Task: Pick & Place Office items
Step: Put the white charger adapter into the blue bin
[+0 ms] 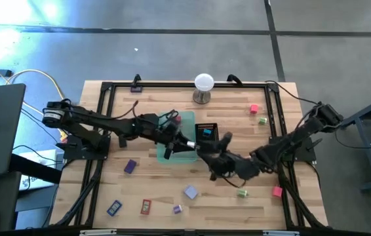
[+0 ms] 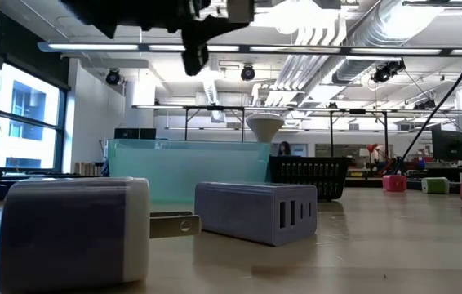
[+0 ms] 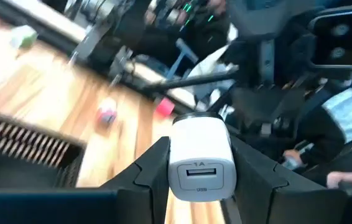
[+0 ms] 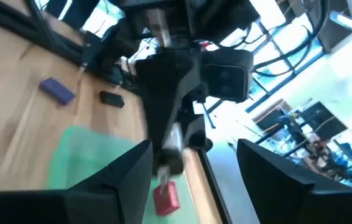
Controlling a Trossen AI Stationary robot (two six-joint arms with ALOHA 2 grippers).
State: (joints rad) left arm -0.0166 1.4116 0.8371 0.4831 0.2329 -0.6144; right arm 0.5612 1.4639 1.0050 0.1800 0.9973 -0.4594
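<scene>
Left gripper (image 3: 198, 180): above the middle of the table, beside the green tray (image 1: 172, 154); fingers clamped on a white USB charger (image 3: 199, 155), port facing the wrist camera.
Right gripper (image 1: 213, 159): just beside the left one, near the black mesh tray (image 1: 206, 131); fingers spread apart, nothing between them.
Office items: scattered on the wood, purple block (image 1: 130, 166) left of the tray, pink block (image 1: 254, 109) and green block (image 1: 263, 121) far right, lilac charger (image 2: 255, 211) near the front edge.
White ball on stand (image 1: 203, 87): back edge, centre.

Wooden table (image 1: 238, 210) carries scattered office items (image 1: 191, 192), green tray (image 1: 166, 156), mesh tray (image 1: 206, 132)
</scene>
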